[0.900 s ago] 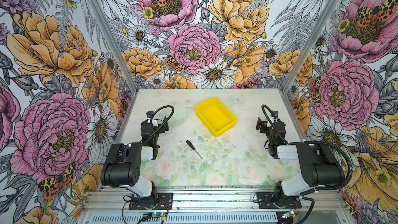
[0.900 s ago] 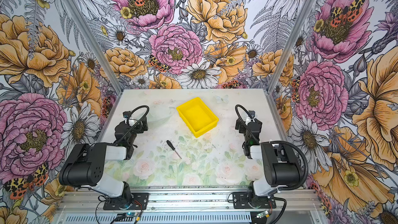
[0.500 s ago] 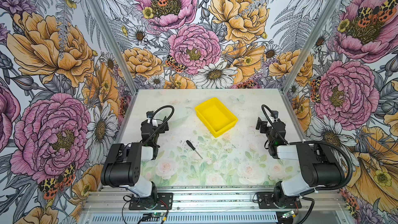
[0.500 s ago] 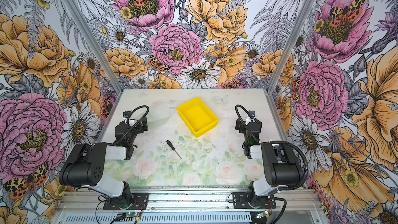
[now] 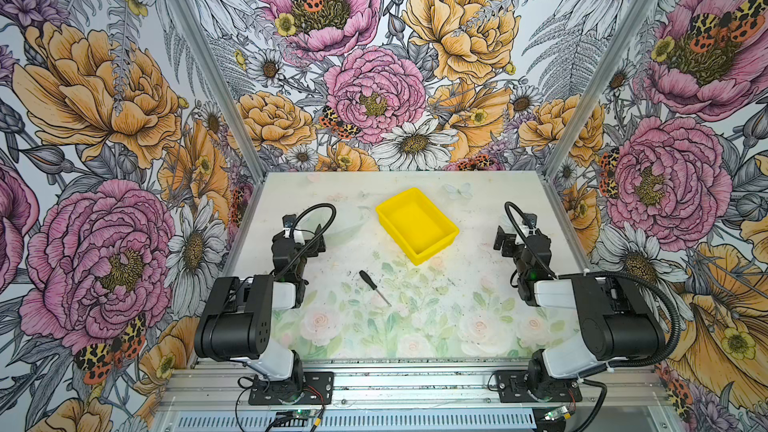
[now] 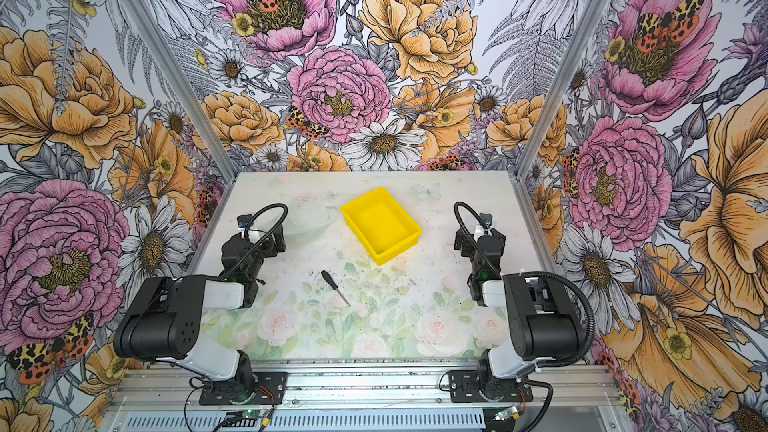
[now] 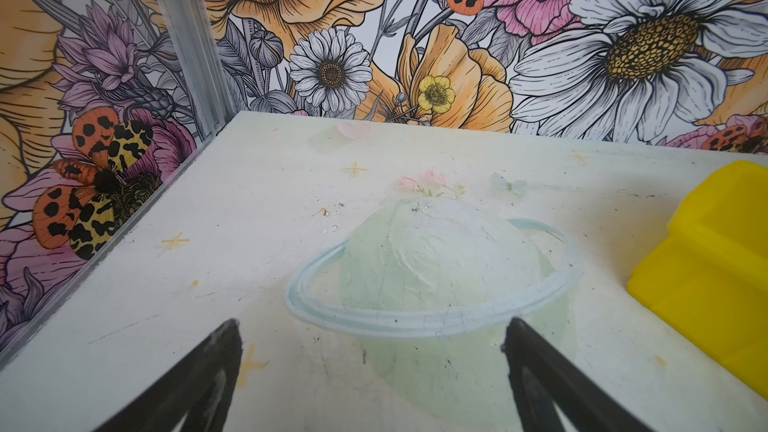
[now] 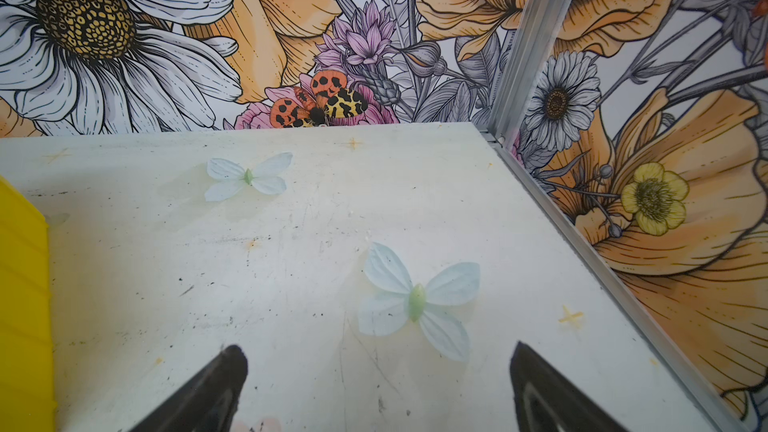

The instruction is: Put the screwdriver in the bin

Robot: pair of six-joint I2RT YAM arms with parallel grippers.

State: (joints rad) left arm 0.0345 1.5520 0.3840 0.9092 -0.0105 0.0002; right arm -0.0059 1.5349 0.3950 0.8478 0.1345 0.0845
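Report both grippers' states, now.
Left gripper: open, holding nothing.
Right gripper: open, holding nothing.

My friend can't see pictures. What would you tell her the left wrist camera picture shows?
Two black fingers of the left gripper stand wide apart, holding nothing, above a pale table painted with a ringed planet. A corner of the yellow bin shows at the picture's edge, with flowered walls behind.
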